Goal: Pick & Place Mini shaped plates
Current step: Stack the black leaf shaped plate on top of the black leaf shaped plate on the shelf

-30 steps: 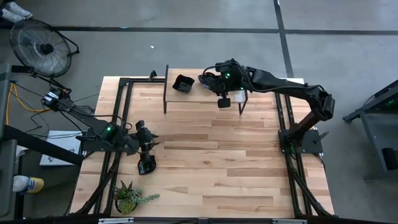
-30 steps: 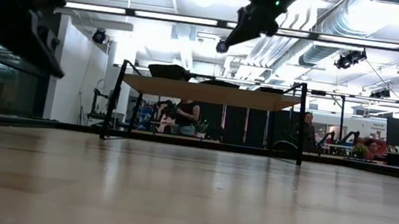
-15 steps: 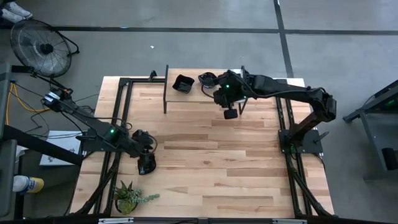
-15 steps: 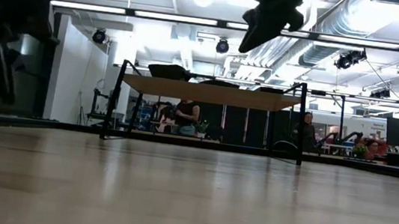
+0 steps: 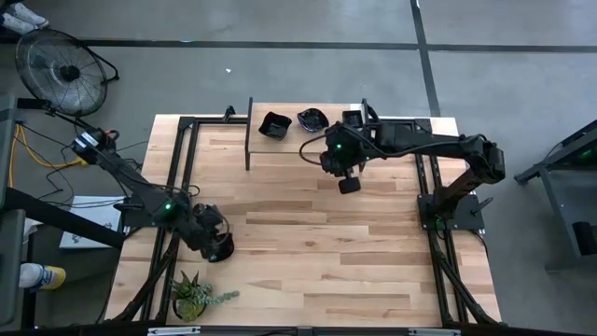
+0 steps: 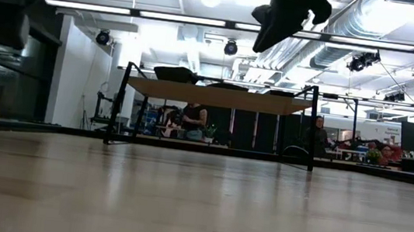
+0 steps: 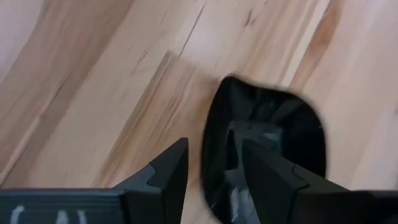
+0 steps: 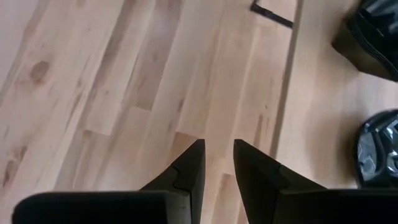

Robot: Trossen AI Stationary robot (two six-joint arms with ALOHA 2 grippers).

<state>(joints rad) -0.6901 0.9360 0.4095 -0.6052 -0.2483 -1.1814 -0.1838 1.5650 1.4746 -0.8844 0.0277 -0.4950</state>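
Shelf: your landmark is the raised wooden shelf (image 5: 308, 140) on black legs at the far edge of the table (image 5: 373, 252).
Plates on shelf: you have three mini shaped plates up there, a squarish black dish (image 5: 274, 125) toward the shelf's left end, a rounder black dish (image 5: 312, 119) just beside it and another black dish toward the right end; the right wrist view shows the squarish one (image 8: 373, 37) and the rounder one (image 8: 378, 148), side by side on the pale wood.
Plate on table: you have a fourth black plate (image 5: 220, 247) lying flat on the table, well away from the shelf, in front of its left end and near the potted plant (image 5: 198, 296).
Left gripper: your left gripper (image 7: 214, 177) is down at that plate (image 7: 264, 149), fingers apart, one finger (image 7: 270, 183) over the dish's inside and the other (image 7: 168, 177) outside its rim; the rim stands between them and you cannot tell whether either touches it.
Right gripper: your right gripper (image 5: 347, 182) hangs in the air just in front of the shelf's front edge, toward its right end; its fingers (image 8: 186, 171) stand a little apart with nothing between them, only bare table below.
Low view: you see the right gripper (image 6: 280, 19) dark and high above the shelf (image 6: 217, 95).
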